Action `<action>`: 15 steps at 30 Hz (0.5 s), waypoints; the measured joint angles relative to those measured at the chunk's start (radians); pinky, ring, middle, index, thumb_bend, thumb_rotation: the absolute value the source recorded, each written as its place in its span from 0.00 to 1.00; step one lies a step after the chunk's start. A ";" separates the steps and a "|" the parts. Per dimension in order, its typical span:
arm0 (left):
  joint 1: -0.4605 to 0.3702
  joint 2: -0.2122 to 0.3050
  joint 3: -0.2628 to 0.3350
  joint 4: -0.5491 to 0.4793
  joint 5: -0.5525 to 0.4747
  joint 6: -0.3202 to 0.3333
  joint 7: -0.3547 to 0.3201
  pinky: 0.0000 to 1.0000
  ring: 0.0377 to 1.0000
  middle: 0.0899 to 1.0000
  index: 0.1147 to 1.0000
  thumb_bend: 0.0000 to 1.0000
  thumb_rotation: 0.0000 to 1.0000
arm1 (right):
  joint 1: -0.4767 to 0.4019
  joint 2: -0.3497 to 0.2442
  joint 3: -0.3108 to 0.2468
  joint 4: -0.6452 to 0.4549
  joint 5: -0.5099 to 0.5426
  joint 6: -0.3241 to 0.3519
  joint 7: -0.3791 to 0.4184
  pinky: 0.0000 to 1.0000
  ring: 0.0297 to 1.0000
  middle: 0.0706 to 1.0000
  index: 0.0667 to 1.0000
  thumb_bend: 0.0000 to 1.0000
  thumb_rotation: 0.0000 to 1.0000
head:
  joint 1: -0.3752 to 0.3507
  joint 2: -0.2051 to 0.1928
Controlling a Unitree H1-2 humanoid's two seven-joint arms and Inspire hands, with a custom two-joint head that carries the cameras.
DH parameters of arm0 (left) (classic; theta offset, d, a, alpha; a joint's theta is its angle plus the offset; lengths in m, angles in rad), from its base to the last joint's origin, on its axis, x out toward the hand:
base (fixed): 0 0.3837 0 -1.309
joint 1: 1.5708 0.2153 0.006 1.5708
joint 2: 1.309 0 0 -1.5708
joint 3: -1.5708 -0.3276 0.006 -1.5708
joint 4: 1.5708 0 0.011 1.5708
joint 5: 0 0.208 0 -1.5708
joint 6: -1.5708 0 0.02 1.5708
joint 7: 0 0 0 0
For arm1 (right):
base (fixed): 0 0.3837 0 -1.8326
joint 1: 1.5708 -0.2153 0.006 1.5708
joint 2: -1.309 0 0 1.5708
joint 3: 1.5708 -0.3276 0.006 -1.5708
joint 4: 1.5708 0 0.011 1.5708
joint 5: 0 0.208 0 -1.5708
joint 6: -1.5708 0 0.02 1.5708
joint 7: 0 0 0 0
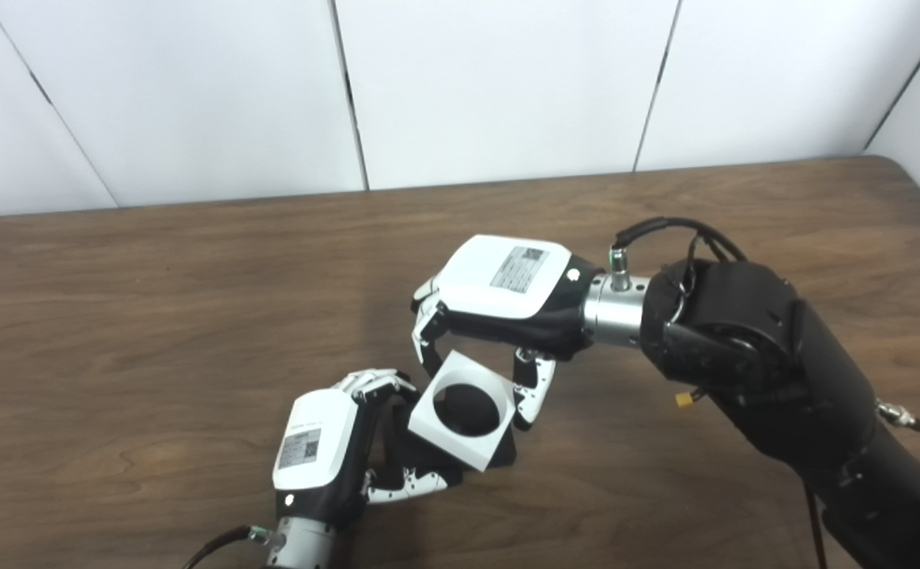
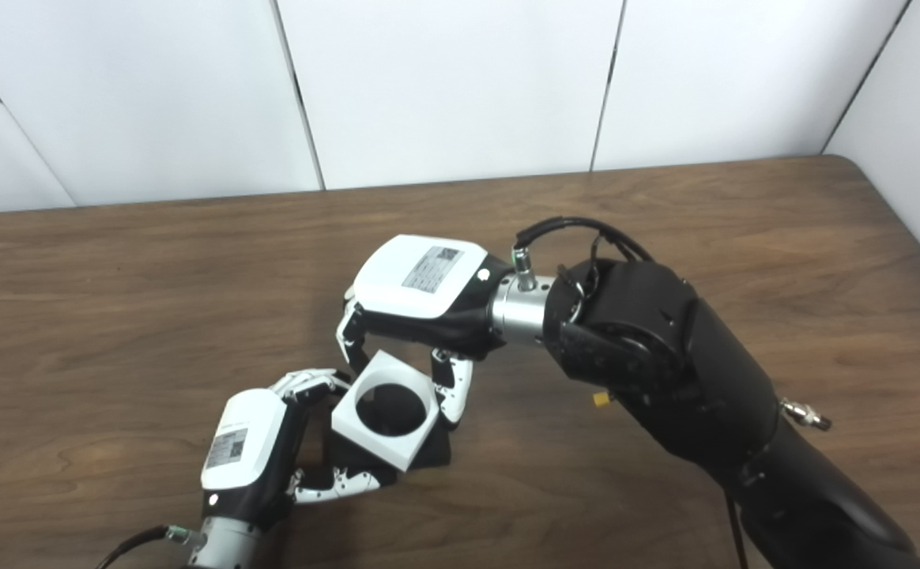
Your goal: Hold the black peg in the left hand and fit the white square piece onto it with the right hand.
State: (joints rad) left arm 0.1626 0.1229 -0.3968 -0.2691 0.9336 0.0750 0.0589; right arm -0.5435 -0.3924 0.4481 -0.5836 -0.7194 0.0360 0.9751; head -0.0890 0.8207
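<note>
The white square piece [image 1: 464, 411] with a round hole sits over the black peg [image 1: 460, 409], whose dark top shows inside the hole. The peg's black base [image 1: 502, 454] shows under the piece. My right hand [image 1: 499, 304] reaches in from the right and is shut on the white piece, fingers on its far-left corner and thumb on its right side. My left hand [image 1: 333, 450] comes up from the bottom left and is shut on the black peg's base, fingers curled around it from the left and below. The same scene shows in the right eye view, with the piece [image 2: 385, 411] and both hands [image 2: 416, 296] [image 2: 254, 450].
A brown wooden table [image 1: 152, 316] spans the view, with white wall panels [image 1: 492, 87] behind its far edge. The table's right edge and rounded corner [image 2: 863, 170] show at the upper right. My right forearm [image 1: 784, 371] lies over the table's right side.
</note>
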 measured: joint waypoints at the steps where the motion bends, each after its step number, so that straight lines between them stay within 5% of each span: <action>1: 0.000 0.000 0.000 0.000 0.000 0.000 0.000 0.69 0.77 0.71 0.42 0.51 0.05 | 0.000 0.001 0.000 0.000 0.000 -0.004 -0.001 0.81 0.83 0.69 0.44 0.52 0.13 | 0.002 0.003; 15: 0.000 0.000 -0.001 -0.006 0.001 0.007 -0.010 0.69 0.77 0.72 0.42 0.51 0.05 | -0.002 0.002 -0.002 0.002 -0.010 -0.008 0.001 0.82 0.85 0.69 0.44 0.52 0.13 | -0.002 0.008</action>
State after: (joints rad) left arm 0.1625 0.1229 -0.3974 -0.2753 0.9345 0.0821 0.0486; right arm -0.5457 -0.3906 0.4465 -0.5818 -0.7296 0.0279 0.9760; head -0.0905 0.8283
